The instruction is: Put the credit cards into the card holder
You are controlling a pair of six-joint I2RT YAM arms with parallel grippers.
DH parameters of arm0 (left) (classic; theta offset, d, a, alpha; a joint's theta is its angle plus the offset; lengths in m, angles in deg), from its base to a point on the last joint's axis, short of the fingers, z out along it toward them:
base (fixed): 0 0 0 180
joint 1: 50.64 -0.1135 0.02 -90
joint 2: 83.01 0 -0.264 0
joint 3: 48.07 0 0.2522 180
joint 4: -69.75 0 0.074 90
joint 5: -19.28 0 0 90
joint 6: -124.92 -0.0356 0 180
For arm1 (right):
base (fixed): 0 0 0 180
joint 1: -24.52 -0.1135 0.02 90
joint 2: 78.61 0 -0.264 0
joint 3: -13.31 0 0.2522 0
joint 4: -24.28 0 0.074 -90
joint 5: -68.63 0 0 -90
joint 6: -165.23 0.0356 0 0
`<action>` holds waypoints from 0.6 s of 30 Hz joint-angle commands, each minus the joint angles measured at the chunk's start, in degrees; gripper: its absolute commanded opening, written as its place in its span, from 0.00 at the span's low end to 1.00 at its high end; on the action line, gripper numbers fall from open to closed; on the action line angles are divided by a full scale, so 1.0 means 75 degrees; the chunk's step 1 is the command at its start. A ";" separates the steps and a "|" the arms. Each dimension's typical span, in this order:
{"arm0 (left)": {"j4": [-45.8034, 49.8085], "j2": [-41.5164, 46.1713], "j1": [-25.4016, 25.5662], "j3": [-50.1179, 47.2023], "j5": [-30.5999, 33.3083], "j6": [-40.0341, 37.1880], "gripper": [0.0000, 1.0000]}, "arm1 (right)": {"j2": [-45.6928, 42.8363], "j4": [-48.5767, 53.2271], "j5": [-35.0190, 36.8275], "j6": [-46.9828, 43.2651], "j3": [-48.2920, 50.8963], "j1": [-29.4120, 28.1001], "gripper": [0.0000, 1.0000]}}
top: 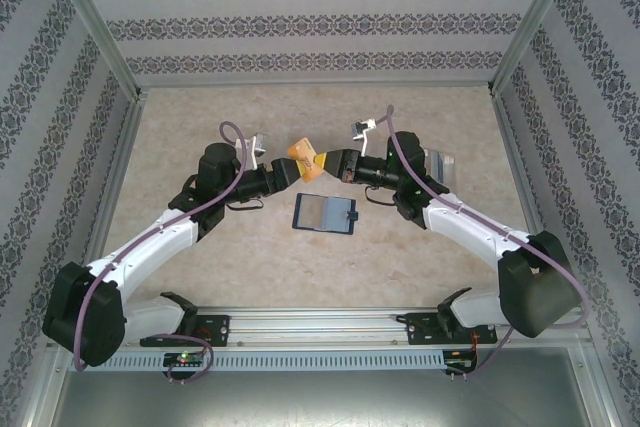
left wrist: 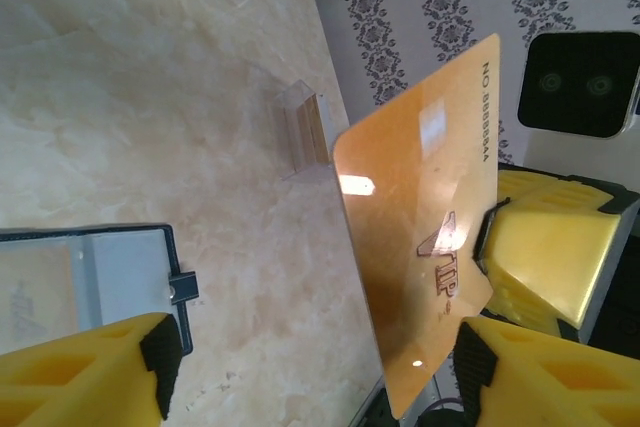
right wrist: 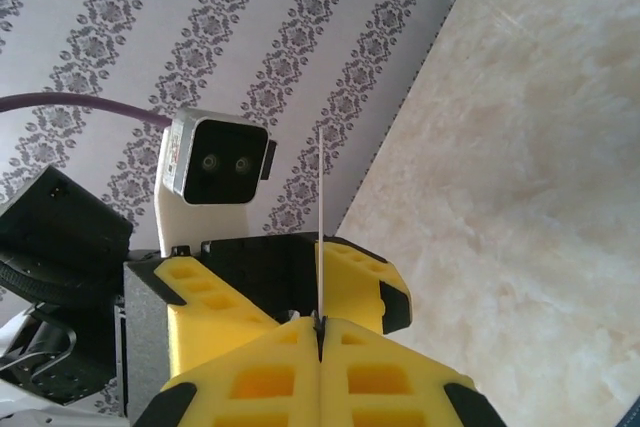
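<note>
The left arm reaches from the near left corner toward the middle of the table (top: pixel 330 277). Its gripper, the left gripper (left wrist: pixel 318 362), stands wide open, and its yellow fingers (left wrist: pixel 100 377) sit well apart. In the left wrist view the orange-yellow credit card (left wrist: pixel 420 217) stands between them, close to the finger on the right side of that view. Whether that finger touches the card cannot be told.

The card holder (top: pixel 325 212) lies open and flat on the table, just nearer the arm bases than the two grippers. Its pale inside faces up and its snap tab sticks out on the right edge.

The credit card is lifted off the table, above and just beyond the card holder, between the two wrists. Its printed face is turned toward the left wrist camera.

The right gripper (right wrist: pixel 318 332) is closed tight on one edge of that card. In the right wrist view its yellow pads (right wrist: pixel 250 377) meet with the card edge-on between them, rising as a thin pale line.

A clear plastic box (left wrist: pixel 305 127) rests on the table farther right, beside the right arm's wrist.
</note>
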 commanded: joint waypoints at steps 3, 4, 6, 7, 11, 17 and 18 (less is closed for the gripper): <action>0.0089 0.0166 0.0060 0.0259 0.0192 -0.0229 0.55 | 0.0222 -0.0682 -0.0184 0.0287 0.0161 -0.0153 0.00; 0.0029 0.0143 0.0055 0.0276 0.0120 -0.0224 0.52 | 0.0281 -0.0794 -0.0221 0.0374 0.0184 -0.0176 0.00; -0.0095 0.0132 0.0050 0.0255 0.0080 -0.0188 0.46 | 0.0395 -0.0934 -0.0297 0.0520 0.0200 -0.0229 0.00; -0.0151 0.0115 0.0052 0.0232 0.0106 -0.0188 0.43 | 0.0430 -0.0994 -0.0305 0.0561 0.0218 -0.0247 0.00; -0.0240 0.0001 0.0048 0.0356 -0.0096 -0.0148 0.32 | 0.0474 -0.1115 -0.0159 0.0585 0.0338 -0.0317 0.00; 0.0019 0.0135 0.0050 0.0380 0.0121 -0.0312 0.13 | 0.0550 -0.1168 -0.0118 0.0630 0.0457 -0.0341 0.05; 0.0102 0.0146 0.0057 0.0416 0.0088 -0.0366 0.12 | 0.0554 -0.1142 -0.0100 0.0605 0.0478 -0.0330 0.09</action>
